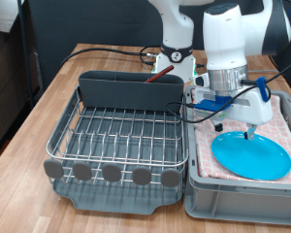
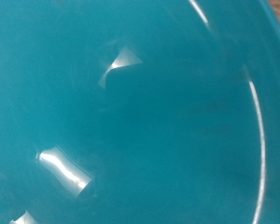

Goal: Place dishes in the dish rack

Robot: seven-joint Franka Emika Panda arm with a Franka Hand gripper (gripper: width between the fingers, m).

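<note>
Hovering low over the light-blue plate [image 1: 251,155], the gripper [image 1: 248,130] stands at the right of the exterior view, its fingertips close to or on the plate's far edge; the fingers are spread wide. The plate lies on the pink checkered cloth [image 1: 286,121] inside the grey bin [image 1: 241,203], at the lower right. The dish rack [image 1: 112,136] fills the centre and left, its wires bare, with the grey caddy [image 1: 126,92] at its back and a dark wooden spoon [image 1: 161,71] handle showing above it. I see no cup.

The wrist view shows only the plate's glossy surface [image 2: 131,121], very near, with its rim [image 2: 259,112] curving at the right; no fingers show.

In my judgement the smooth, flat plate may slip from a thin pinch on its rim, and the bin wall and the cables [image 1: 199,112] between bin and rack could catch it.
</note>
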